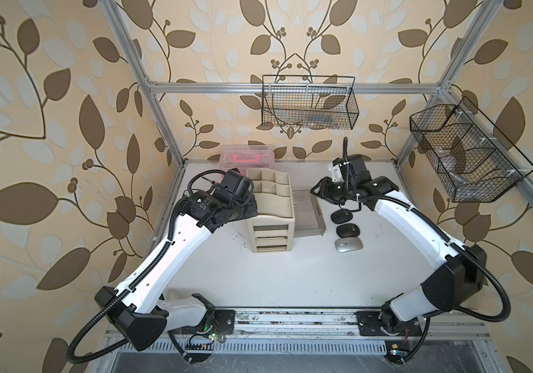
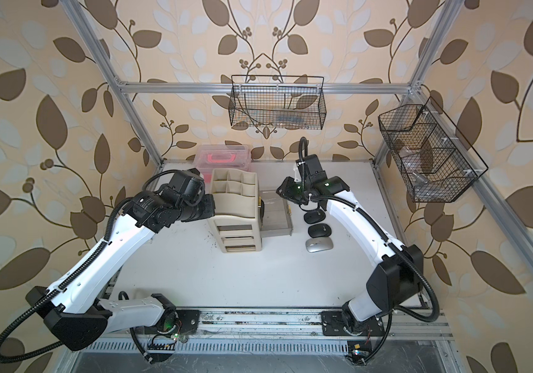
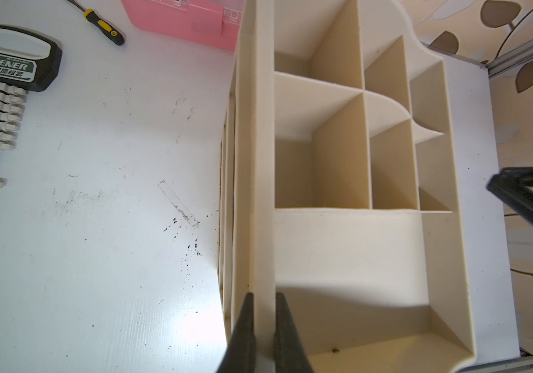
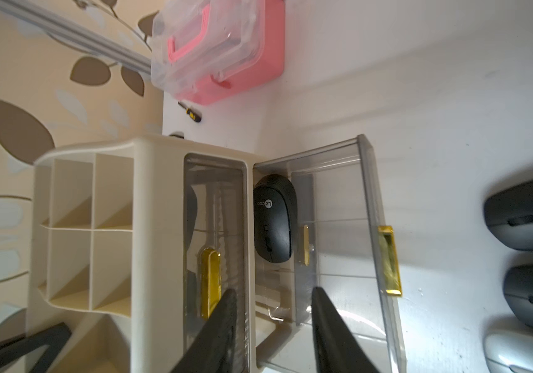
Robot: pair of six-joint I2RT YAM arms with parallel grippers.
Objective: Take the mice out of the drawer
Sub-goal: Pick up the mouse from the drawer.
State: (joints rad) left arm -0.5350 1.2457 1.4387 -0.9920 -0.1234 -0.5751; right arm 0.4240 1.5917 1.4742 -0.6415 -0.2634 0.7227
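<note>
We see one black mouse (image 4: 273,219) lying inside the clear drawer (image 4: 370,193), which stands pulled out of the side of the beige organiser (image 4: 158,206). Just beside the drawer, on the white worktop (image 1: 291,274), three more lie in a row: a second black mouse (image 1: 341,215), a third black mouse (image 1: 348,230) and a silver mouse (image 1: 348,244). The right claw (image 4: 274,290) hangs over the drawer, released, its fingers apart with nothing between them. The left claw (image 3: 264,295) is clenched on the organiser's wall
</note>
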